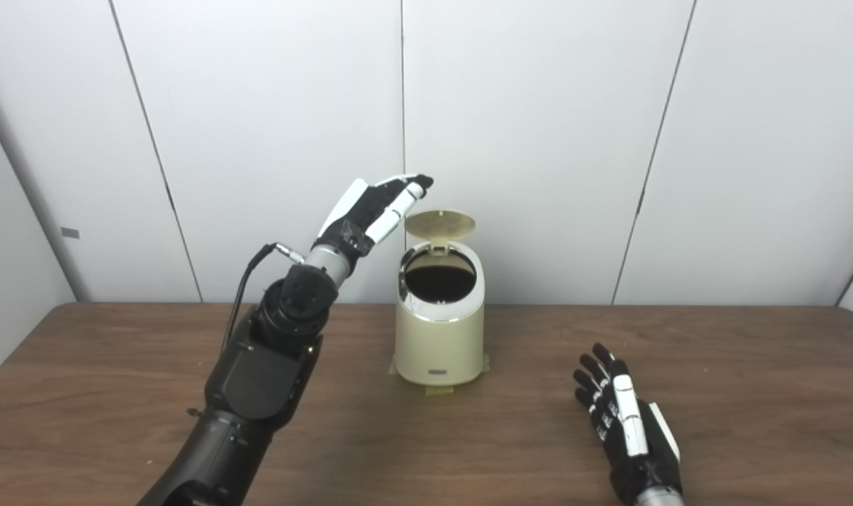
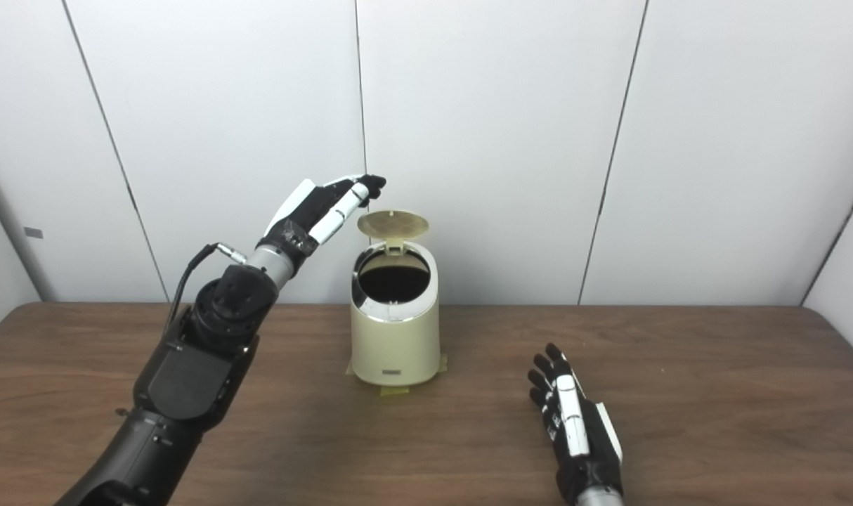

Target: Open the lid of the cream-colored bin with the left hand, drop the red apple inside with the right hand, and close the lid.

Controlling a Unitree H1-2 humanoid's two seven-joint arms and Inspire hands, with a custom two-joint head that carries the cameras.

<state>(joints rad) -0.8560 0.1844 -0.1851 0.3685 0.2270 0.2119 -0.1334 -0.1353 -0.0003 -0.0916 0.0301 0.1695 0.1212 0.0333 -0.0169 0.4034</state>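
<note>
We see the cream-colored bin [image 1: 440, 337] standing upright near the middle of the brown wooden table [image 1: 750, 379], held down by small tabs of tape at its base. Its round lid [image 1: 440, 224] is flipped up on the rear hinge, at the bin's 12 o'clock, so the dark round opening [image 1: 440, 280] faces us. The inside is too dark for us to make out any contents, and we find the red apple in neither view.

Our left hand [image 1: 374, 207] is raised off the table at about 10 o'clock from the bin, above and just beside the lid. Its fingers [image 2: 335, 211] are extended and held close together, tips pointing toward the lid's edge, grasping nothing; we cannot tell whether the tips touch the lid.

Our right hand [image 2: 574, 422] is held above the table, at about 4 o'clock from the bin and well apart from it, back upward, fingers released and slightly spread, holding nothing.

Behind the table stands a white panelled wall [image 1: 539, 105].
</note>
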